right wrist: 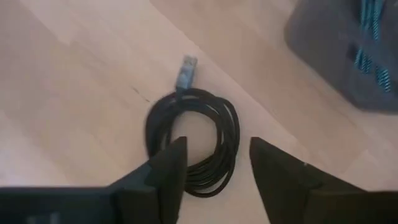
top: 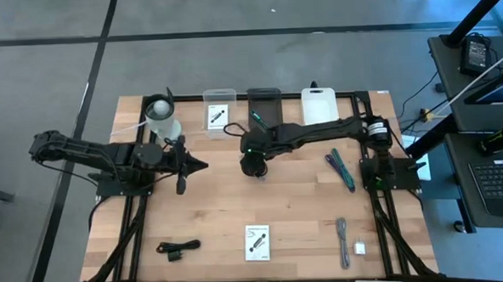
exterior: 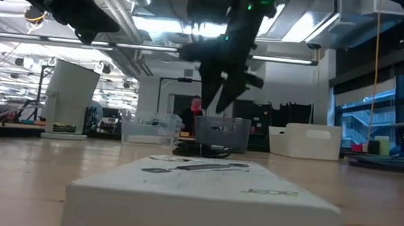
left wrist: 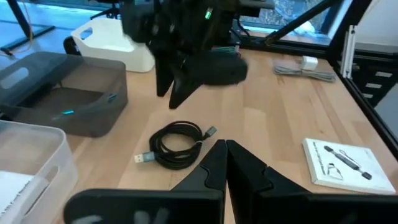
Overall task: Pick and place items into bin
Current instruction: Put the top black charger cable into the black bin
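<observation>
A black coiled cable (right wrist: 194, 138) lies flat on the wooden table, also visible in the left wrist view (left wrist: 177, 144) and the low view (exterior: 203, 150). My right gripper (right wrist: 214, 163) hangs open right above it, fingers pointing down, clear of the table (exterior: 220, 103); from overhead it sits at the table's middle (top: 252, 164). My left gripper (top: 195, 166) is shut and hovers to the left of the cable, pointing toward it (left wrist: 225, 155). A white printed card (top: 257, 242), another black cable (top: 178, 248), a grey cable (top: 342, 237), a small white block (top: 359, 248) and teal bundled cables (top: 340, 169) rest on the table.
Along the far edge stand a clear bin (top: 219, 111) holding a card, a dark grey bin (top: 264, 106) holding a teal braided cable, and a white bin (top: 320, 104). A whitish cup (top: 161, 119) stands near the left arm. A person shows in the room beyond (exterior: 196, 107).
</observation>
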Robot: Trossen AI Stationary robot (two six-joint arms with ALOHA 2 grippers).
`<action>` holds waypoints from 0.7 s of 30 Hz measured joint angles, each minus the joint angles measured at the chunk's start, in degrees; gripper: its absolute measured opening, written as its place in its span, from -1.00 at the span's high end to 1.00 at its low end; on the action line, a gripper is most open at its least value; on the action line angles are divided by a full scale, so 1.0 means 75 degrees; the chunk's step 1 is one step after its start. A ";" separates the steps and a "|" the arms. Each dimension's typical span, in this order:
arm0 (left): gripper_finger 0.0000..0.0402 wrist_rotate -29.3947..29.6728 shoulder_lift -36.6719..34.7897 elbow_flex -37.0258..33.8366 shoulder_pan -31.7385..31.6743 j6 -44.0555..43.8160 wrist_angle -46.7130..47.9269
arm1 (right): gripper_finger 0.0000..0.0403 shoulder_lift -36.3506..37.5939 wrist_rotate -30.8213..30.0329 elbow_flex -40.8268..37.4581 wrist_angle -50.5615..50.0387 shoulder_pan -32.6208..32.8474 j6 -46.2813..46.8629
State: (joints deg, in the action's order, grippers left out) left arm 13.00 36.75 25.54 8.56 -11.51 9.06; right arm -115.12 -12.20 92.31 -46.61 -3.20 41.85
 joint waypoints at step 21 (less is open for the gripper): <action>0.99 -0.0082 0.0003 0.0000 0.0060 -0.0168 0.0029 | 0.21 -0.1660 0.0449 0.0038 -0.0198 0.0075 0.1547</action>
State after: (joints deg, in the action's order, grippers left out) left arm 12.38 36.77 25.54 9.02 -12.76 9.28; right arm -127.57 -8.83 92.60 -48.09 -2.64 53.45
